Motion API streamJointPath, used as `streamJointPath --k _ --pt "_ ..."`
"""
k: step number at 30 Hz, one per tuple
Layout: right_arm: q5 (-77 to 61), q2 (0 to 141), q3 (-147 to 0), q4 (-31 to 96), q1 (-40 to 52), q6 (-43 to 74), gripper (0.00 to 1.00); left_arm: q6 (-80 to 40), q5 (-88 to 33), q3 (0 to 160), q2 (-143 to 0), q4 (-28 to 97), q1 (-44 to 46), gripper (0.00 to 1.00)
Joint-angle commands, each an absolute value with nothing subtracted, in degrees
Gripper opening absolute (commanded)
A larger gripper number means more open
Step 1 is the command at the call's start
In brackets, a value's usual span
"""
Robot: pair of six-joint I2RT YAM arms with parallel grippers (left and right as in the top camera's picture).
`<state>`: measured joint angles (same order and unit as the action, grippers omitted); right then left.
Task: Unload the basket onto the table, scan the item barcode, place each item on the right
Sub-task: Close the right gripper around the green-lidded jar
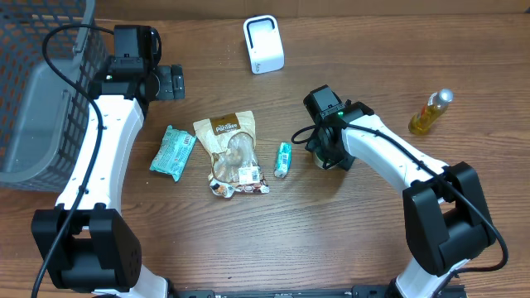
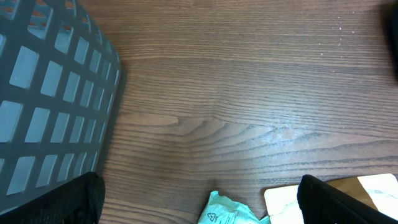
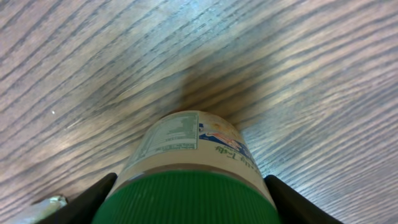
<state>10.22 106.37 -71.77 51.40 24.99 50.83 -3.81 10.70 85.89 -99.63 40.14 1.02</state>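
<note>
L arm (image 1: 108, 149) & R arm (image 1: 389, 153): white shells, blk joints, blk cables, green LED (image 1: 334, 108) by wrist.

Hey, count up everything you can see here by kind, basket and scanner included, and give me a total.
Bottles: 2 (yellow bottle, green-capped bottle)
Packets: 3 (teal packet, brown pouch, small teal packet)
Baskets: 1 (grey basket)
Scanners: 1 (white scanner)
Total: 7

Overhead above table (image 1: 248, 248) — wrists close-up
</note>
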Motion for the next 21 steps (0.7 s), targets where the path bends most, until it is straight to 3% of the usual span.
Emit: streamJointPath --k 1,6,14,17,21 --pt "11.99 106.41 -71.59 51.11 24.73 50.59 0.8 -2.55 10.87 87.05 -98.61 40.1 1.19 1.0" --pt "11.97 106.41 -71.57 51.51 24.71 50.59 0.88 -2.55 10.87 87.05 -98.61 40.1 1.19 1.0" --pt "11.7 106.43 -70.74 50.48 24.71 50.57 0.89 -2.55 10.87 87.05 -98.61 40.1 1.19 1.0" --pt "11.46 106.43 -70.43 49.95 24.71 50.57 0.88 -2.55 10.87 87.05 -98.61 40.1 1.19 0.99" --pt "11.51 106.43 -70.43 49.98 24.71 50.57 0.79 -2.55 10.87 87.05 -98.61 40.1 1.19 1.0"
